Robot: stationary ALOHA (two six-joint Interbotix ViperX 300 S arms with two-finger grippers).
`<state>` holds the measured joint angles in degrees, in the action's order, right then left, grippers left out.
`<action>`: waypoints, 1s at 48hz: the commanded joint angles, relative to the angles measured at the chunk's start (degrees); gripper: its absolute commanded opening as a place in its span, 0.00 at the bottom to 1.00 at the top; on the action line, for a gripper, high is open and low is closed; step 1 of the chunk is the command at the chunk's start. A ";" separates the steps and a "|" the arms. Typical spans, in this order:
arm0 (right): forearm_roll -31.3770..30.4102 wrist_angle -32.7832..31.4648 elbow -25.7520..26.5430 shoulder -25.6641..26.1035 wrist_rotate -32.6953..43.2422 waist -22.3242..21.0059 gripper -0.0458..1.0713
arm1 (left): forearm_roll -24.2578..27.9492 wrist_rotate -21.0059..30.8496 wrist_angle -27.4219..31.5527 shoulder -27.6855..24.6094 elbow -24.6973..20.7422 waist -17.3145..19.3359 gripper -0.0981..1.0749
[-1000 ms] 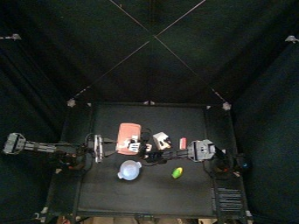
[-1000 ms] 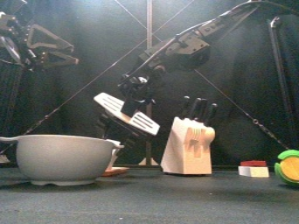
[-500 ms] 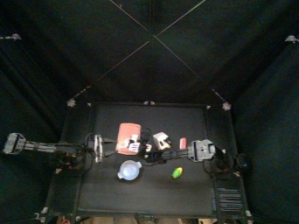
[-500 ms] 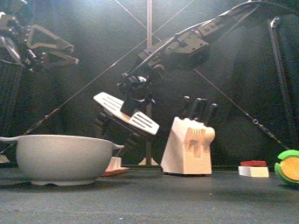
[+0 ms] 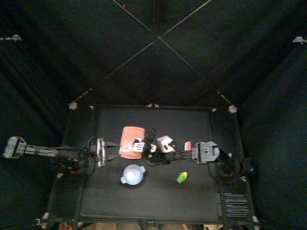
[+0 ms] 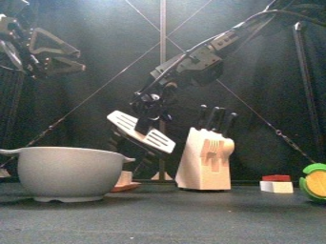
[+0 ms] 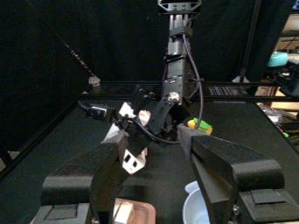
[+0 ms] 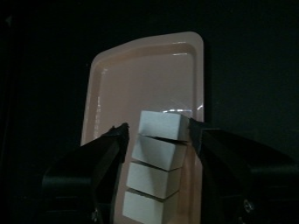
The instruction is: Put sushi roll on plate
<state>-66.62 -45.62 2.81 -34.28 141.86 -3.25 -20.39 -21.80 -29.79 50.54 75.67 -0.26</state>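
We see the knife block as a tiny white chunk with dark edging. In the front view the block is a pale wedge with dark tips along its top, standing on the black table.

From above, the sushi roll sits near the middle of the frame, on the salmon-red plate. A small red piece lies further right.

The right gripper hangs left of centre in the front view with its two pale-faced jaws spread wide and tilted. The roll lies on the plate below them, outside the gap and not touching. From above, the gripper hovers at the plate's lower right corner, with the knife block just up and right of it.

In the right wrist view a white segmented strip shows between the jaws on the plate (the sushi roll).

The left gripper rests at the table's left, jaws apart and empty.
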 commanded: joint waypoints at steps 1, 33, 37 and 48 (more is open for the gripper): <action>-0.18 0.44 1.85 1.14 -0.09 -0.26 0.84 | 0.09 -0.09 -0.53 -0.09 -0.70 0.26 0.83; -0.97 -0.26 3.25 1.32 -0.26 -0.09 0.84 | 0.18 -0.09 -0.53 -0.09 -0.44 0.88 0.83; -1.67 -0.70 2.90 2.72 -0.26 0.09 0.84 | 0.09 -0.09 -0.53 -0.09 -0.44 0.88 0.83; -5.71 -0.97 0.62 7.29 -0.26 1.58 0.84 | 0.09 0.00 -0.53 -0.09 -0.44 0.79 0.83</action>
<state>-70.66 -46.32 3.60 -31.82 141.68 -2.37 -20.39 -21.80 -29.79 50.54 75.94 0.53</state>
